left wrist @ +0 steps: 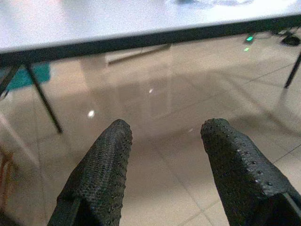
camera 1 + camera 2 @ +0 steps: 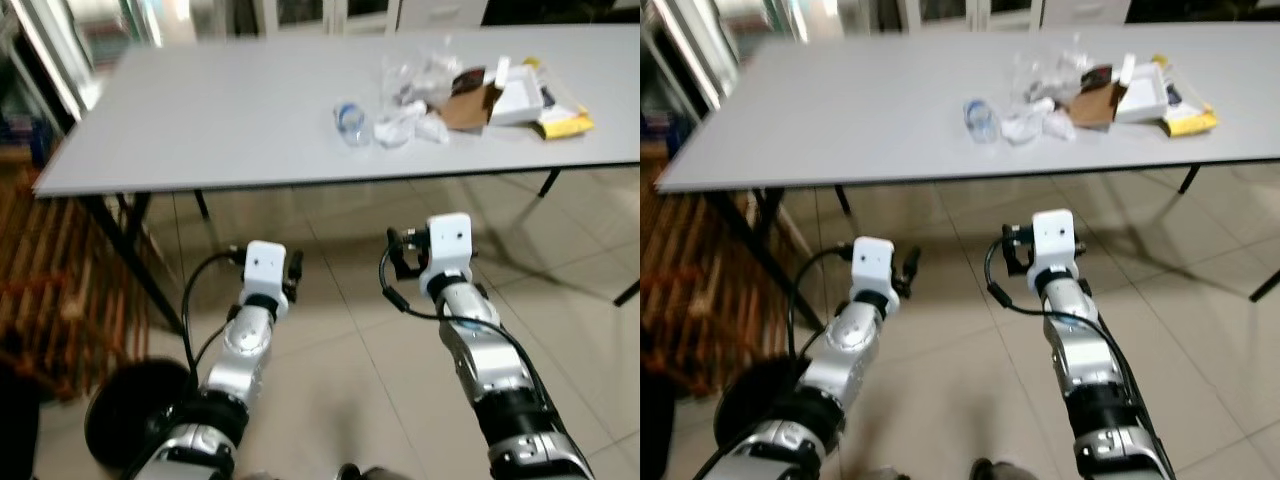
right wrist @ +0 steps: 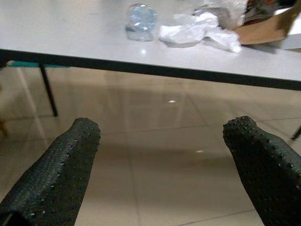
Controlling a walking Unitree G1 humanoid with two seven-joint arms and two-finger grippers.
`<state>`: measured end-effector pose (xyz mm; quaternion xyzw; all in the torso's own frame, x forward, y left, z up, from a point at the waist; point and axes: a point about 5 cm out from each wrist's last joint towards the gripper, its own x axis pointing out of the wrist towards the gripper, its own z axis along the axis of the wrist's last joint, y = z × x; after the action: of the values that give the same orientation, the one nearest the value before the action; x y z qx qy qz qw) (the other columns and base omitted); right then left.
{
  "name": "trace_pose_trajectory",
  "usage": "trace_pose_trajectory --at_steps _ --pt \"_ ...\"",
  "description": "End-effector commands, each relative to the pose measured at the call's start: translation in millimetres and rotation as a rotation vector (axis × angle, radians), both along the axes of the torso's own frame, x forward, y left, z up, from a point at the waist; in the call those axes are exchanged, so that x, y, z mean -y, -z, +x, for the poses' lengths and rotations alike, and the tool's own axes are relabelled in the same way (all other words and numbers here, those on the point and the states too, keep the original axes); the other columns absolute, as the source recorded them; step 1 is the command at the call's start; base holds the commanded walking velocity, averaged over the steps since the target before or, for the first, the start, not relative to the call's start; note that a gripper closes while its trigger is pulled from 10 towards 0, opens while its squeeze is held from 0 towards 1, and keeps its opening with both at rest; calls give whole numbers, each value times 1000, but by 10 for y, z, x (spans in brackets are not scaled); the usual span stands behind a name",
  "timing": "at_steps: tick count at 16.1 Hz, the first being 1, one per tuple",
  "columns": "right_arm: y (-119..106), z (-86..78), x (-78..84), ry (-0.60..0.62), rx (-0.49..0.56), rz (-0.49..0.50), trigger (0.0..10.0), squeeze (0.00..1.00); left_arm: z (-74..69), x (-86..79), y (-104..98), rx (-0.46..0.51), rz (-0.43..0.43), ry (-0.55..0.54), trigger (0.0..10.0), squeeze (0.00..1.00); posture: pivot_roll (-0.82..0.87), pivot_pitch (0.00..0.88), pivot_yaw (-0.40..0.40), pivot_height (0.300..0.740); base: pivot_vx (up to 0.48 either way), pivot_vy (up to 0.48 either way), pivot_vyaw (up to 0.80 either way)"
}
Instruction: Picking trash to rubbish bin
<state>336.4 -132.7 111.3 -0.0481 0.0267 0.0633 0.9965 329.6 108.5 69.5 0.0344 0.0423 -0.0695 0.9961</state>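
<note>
A heap of trash is seen on the grey counter [image 2: 200,120]: a crushed clear bottle [image 2: 350,123], crumpled white plastic [image 2: 405,125], a piece of brown cardboard [image 2: 470,105], a white box [image 2: 520,95] and a yellow wrapper [image 2: 565,124]. A round black bin [image 2: 135,410] stands on the tiled floor [image 2: 340,360] at the lower left, beside the left arm. Both arms are held low in front of the counter edge, over the floor. The left gripper [image 1: 164,141] is shown with its fingers apart and nothing between them. The right gripper [image 3: 162,155] is likewise spread wide and empty, pointed towards the bottle and plastic above the counter edge.
</note>
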Motion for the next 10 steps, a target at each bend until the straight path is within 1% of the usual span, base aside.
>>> trace_pose_trajectory --at_steps 1,10 --pt "-4 -7 -26 -11 -3 -5 10000 0 3 -24 9 -8 1 -16 10000 0 -54 100 34 740 0 -431 0" --pt "-2 -17 -24 -17 -6 -17 10000 0 -3 -20 17 -12 -4 -18 10000 0 -56 105 30 740 0 -425 0"
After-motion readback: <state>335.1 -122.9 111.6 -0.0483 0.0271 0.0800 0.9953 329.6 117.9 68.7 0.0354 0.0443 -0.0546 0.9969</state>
